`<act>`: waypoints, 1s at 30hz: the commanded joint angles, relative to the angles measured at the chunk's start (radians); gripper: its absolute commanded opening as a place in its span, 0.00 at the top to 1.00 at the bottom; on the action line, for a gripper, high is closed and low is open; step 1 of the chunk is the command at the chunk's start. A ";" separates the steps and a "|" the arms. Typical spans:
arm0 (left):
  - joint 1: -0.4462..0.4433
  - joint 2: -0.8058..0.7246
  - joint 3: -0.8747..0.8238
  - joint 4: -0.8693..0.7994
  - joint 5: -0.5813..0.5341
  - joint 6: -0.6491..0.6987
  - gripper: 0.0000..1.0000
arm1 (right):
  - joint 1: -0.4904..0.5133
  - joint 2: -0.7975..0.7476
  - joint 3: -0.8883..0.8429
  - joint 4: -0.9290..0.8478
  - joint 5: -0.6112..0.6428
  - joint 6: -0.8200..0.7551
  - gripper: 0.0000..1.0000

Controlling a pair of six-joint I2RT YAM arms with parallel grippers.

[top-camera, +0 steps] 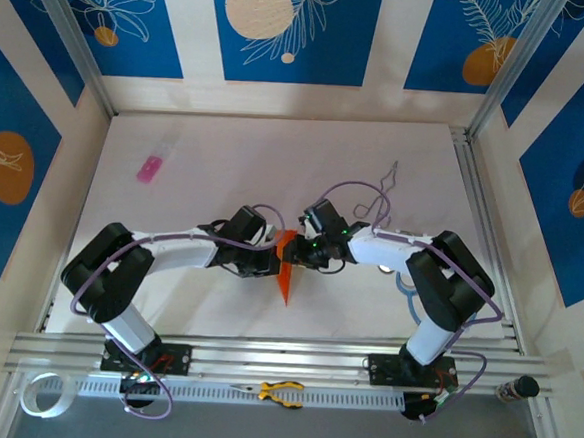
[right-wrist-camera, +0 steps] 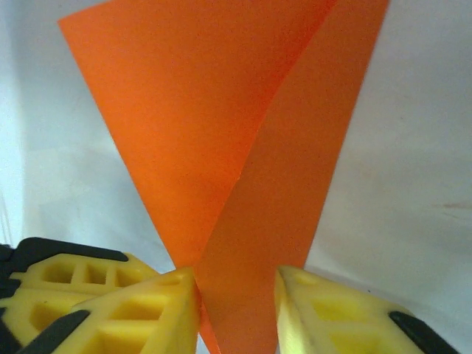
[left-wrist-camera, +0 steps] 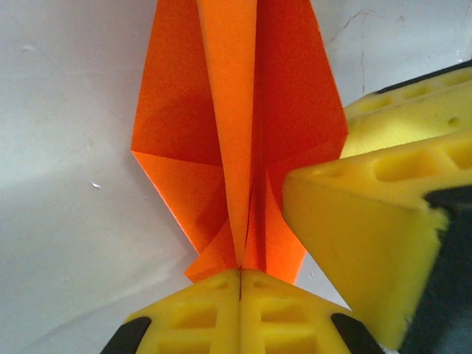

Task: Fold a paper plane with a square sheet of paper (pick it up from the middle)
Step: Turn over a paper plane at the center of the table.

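**Orange paper plane (top-camera: 286,271) held above the pliers (top-camera: 282,391), nose aimed at them**

Across the white table (top-camera: 396,166), the paper plane is found on the far side of the pliers and well apart from them. Its long axis is run straight toward them, pointed end nearest. The left gripper (left-wrist-camera: 240,274) is seen fully closed on the centre crease, up-table and slightly left of the pliers. The right gripper (right-wrist-camera: 236,284), up-table and slightly right, is set with jaws partly apart and a wing flap passed between them. Firm pressure cannot be told. The next crease is judged best worked by the right gripper, along that axis.
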 commanded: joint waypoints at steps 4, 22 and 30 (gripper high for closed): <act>-0.006 -0.028 0.014 -0.005 -0.017 0.010 1.00 | -0.002 -0.035 -0.024 -0.037 0.038 0.023 0.81; -0.006 -0.120 -0.038 0.020 -0.063 -0.068 0.60 | -0.048 -0.052 -0.044 -0.008 -0.055 0.088 0.98; -0.008 -0.081 -0.064 0.066 -0.021 -0.102 0.56 | -0.049 -0.041 -0.045 0.000 -0.064 0.096 0.98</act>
